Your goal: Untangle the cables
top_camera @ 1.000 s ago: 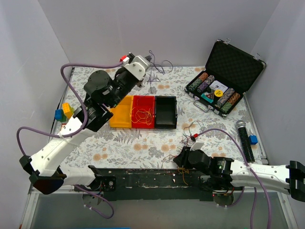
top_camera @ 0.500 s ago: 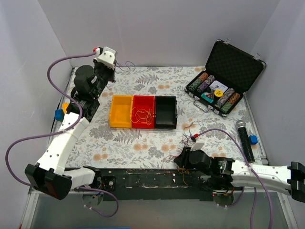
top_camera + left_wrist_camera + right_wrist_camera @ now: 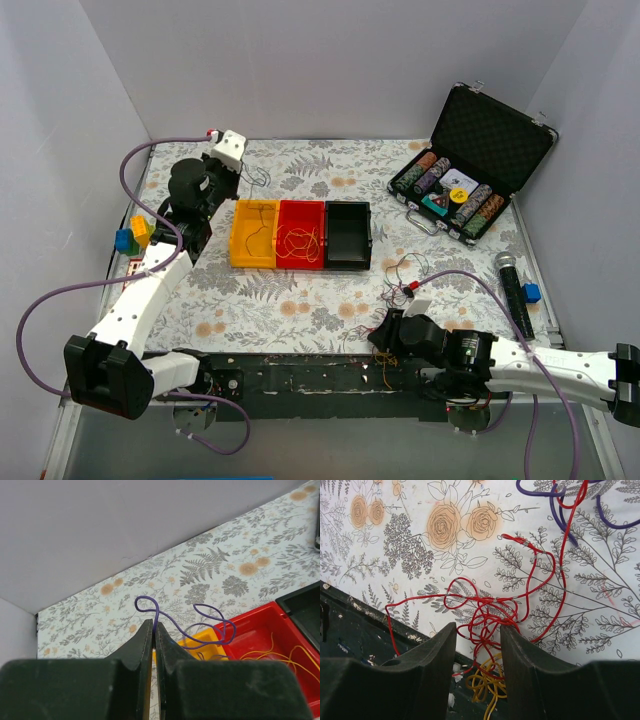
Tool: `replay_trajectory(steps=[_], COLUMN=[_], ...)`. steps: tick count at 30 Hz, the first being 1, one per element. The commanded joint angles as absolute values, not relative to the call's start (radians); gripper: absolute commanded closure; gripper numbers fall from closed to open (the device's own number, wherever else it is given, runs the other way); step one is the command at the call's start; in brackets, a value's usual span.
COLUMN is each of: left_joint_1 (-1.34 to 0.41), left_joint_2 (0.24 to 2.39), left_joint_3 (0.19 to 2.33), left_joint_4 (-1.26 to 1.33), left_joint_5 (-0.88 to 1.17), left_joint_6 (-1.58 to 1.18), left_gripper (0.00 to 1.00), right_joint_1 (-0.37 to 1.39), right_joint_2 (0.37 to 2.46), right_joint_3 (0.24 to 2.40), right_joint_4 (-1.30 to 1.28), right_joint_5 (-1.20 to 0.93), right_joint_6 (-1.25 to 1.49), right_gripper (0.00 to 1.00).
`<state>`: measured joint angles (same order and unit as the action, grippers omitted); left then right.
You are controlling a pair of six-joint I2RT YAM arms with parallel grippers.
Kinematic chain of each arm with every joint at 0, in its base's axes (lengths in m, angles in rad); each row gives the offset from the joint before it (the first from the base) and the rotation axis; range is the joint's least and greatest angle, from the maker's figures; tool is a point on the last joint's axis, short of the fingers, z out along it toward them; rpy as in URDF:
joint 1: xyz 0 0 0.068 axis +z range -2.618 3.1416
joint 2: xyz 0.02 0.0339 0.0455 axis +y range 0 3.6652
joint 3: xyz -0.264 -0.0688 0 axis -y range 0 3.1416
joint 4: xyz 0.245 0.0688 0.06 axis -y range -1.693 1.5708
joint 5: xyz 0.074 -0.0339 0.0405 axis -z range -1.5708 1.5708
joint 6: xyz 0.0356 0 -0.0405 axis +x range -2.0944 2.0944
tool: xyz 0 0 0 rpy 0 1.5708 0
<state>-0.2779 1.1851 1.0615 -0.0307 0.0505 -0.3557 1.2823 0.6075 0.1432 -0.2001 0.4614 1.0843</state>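
My left gripper (image 3: pixel 243 178) hangs over the back left of the table, shut on a thin purple cable (image 3: pixel 200 626) whose loops trail down onto the yellow bin (image 3: pixel 250 250). In the left wrist view the jaws (image 3: pixel 154 626) are pressed together on that strand. My right gripper (image 3: pixel 384 336) is open at the table's near edge. Its fingers (image 3: pixel 442 645) straddle a red cable clump (image 3: pixel 487 611), with yellow cable (image 3: pixel 487 680) just below it. More red and purple strands (image 3: pixel 408 272) lie behind it. Orange-yellow cables (image 3: pixel 298 242) lie in the red bin (image 3: pixel 300 208).
A black bin (image 3: pixel 348 262) stands right of the red one. An open case of poker chips (image 3: pixel 465 170) sits at the back right. A microphone (image 3: pixel 512 290) and a blue block (image 3: pixel 531 292) lie at the right edge. Toy blocks (image 3: pixel 133 235) sit at the left edge.
My left arm swung from the back centre to the far left corner, then came down toward the yellow bin with the purple cable. The right arm barely moved.
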Motion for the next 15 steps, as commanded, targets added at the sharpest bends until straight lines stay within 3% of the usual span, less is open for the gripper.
replay_trajectory(steps=[1,15], left_joint_1=[-0.246,-0.242], left_joint_2=[1.173,1.16], left_joint_3=[1.029,0.924], left_joint_4=[0.052,0.014], left_joint_5=[0.054,0.081], left_joint_6=[-0.334,-0.322], left_gripper=[1.0,1.0], right_joint_1=[1.279,1.279], right_joint_2=[0.591,0.591], right_joint_3=[0.152,0.155], right_joint_4=[-0.301,-0.305], right_joint_5=[0.477,0.479], right_joint_6=[1.077,1.081], right_gripper=[0.51,0.51])
